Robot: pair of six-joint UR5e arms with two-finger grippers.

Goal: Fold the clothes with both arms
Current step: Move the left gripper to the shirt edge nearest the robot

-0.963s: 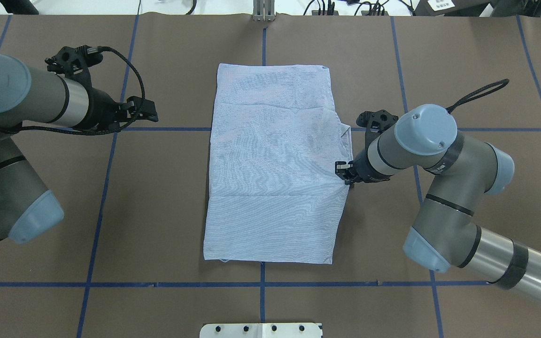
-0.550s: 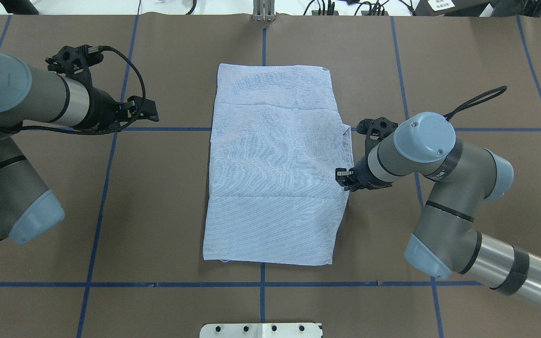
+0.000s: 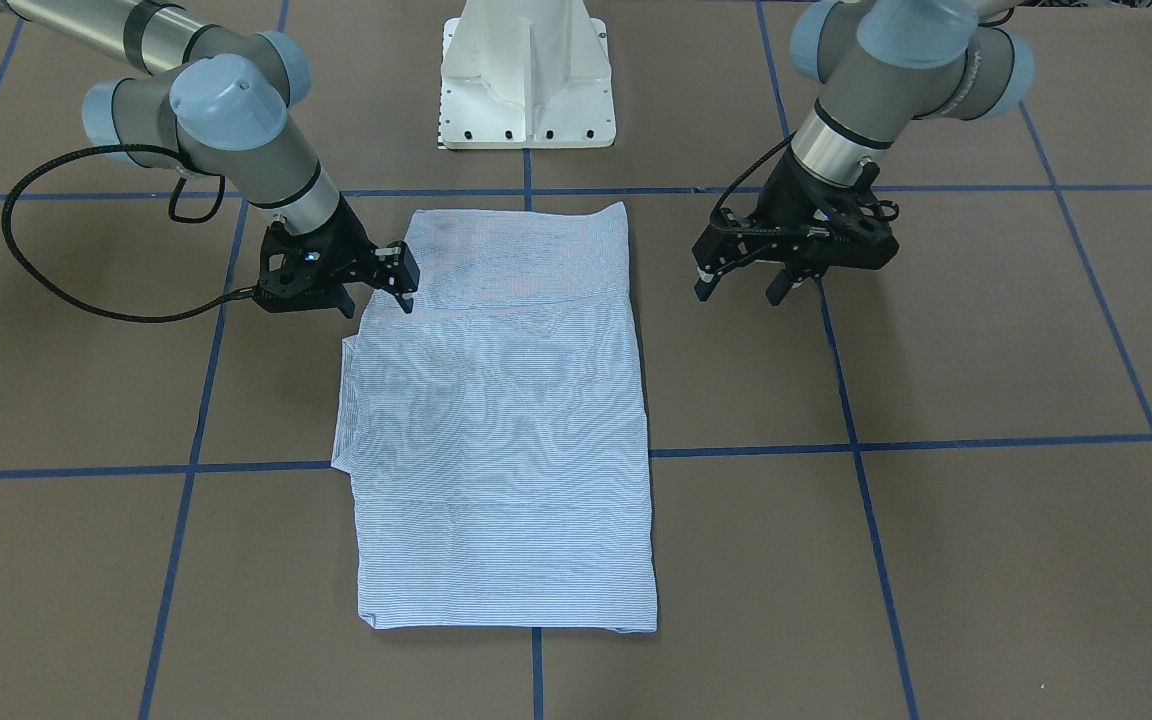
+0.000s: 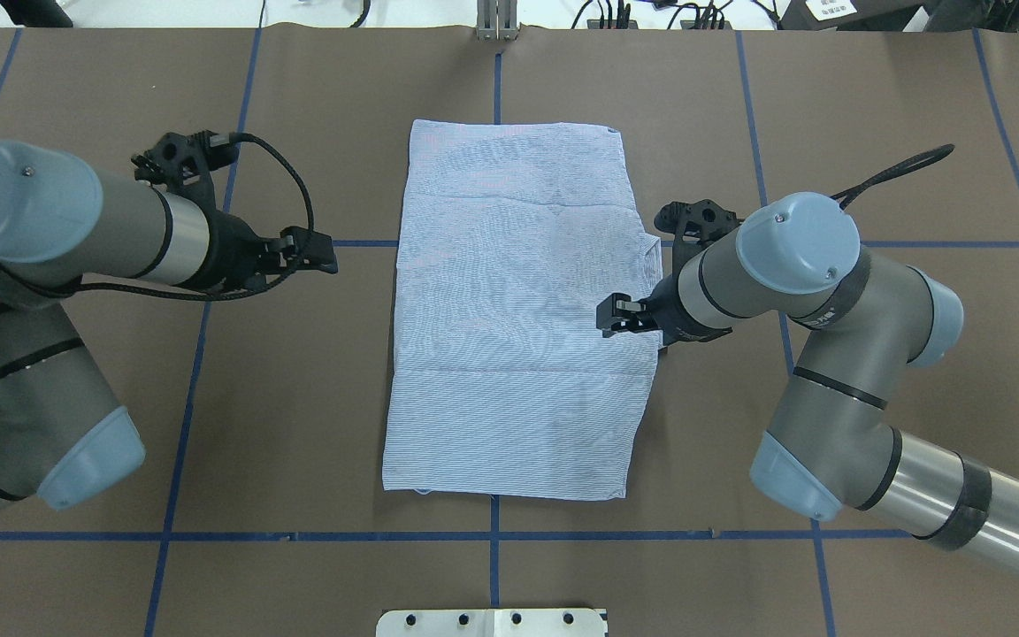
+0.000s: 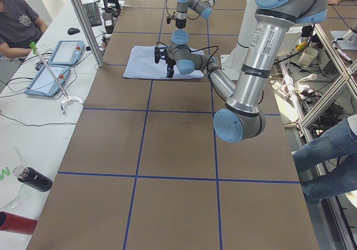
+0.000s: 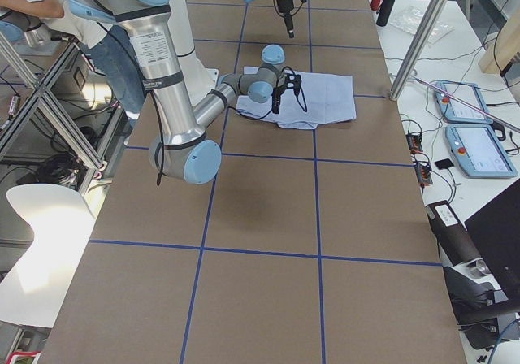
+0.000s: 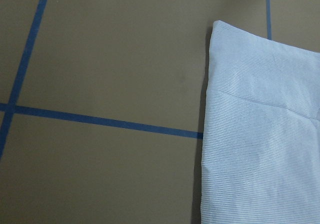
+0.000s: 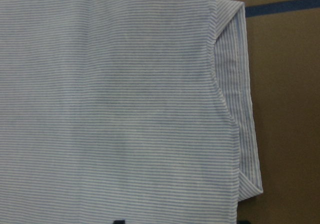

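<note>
Shirt (image 4: 509, 354) — thin, finely striped matt cloth. Table (image 4: 297, 398): matt brown, paper-like cover. Right arm (image 4: 930, 482) — smooth satin metal tube.

Left arm (image 4: 76, 221) comes in from the left edge of the overhead shot, elbow bent, left gripper (image 3: 737, 290) spread wide. Right arm (image 4: 792, 257) folds in from lower right, right gripper (image 4: 611, 317) near centre, fingers apart too.

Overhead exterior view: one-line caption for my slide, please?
Folded striped shirt flat on the table; right gripper over its right edge, left gripper open beside it.
</note>
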